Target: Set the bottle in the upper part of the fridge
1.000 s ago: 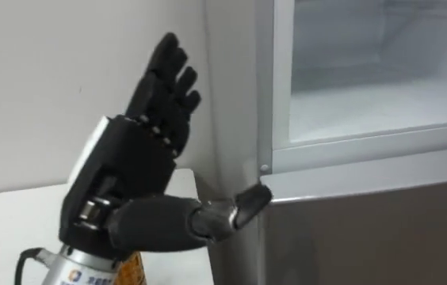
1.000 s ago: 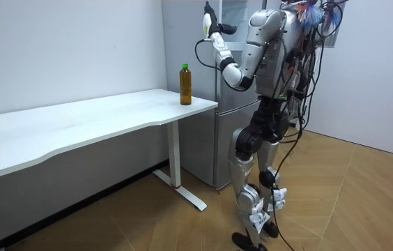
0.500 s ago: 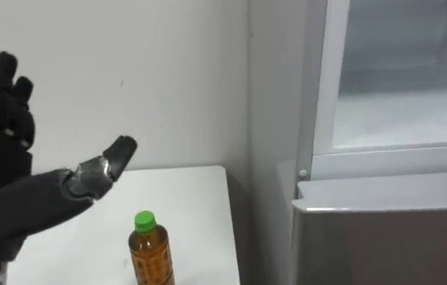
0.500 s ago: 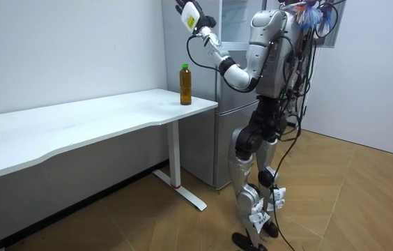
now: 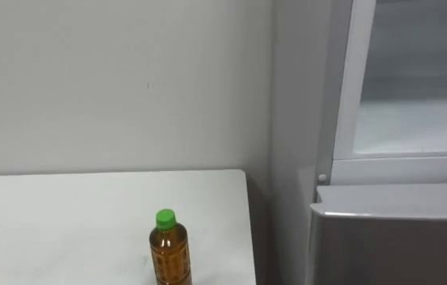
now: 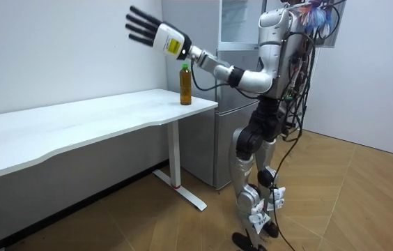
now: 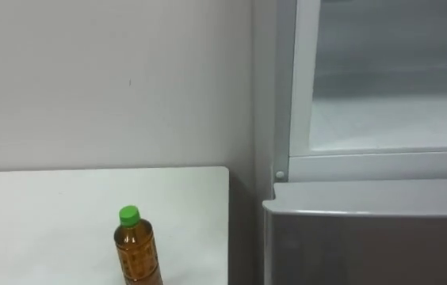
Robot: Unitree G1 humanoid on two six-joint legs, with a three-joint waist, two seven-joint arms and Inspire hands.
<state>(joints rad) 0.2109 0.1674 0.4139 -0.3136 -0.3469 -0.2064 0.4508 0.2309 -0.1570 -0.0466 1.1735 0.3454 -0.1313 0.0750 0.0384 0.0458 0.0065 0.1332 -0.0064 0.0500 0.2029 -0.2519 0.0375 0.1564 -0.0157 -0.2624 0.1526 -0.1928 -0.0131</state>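
Left hand (image 6: 160, 36), spread empty above the counter (image 6: 78, 124), should drop beside the upright bottle (image 5: 169, 253) and wrap its middle.

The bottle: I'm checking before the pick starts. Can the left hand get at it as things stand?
Probably yes: the left hand is open, held high over the white table, and the bottle stands upright and alone below it; nothing lies between.

Bright even indoor light, soft shadows
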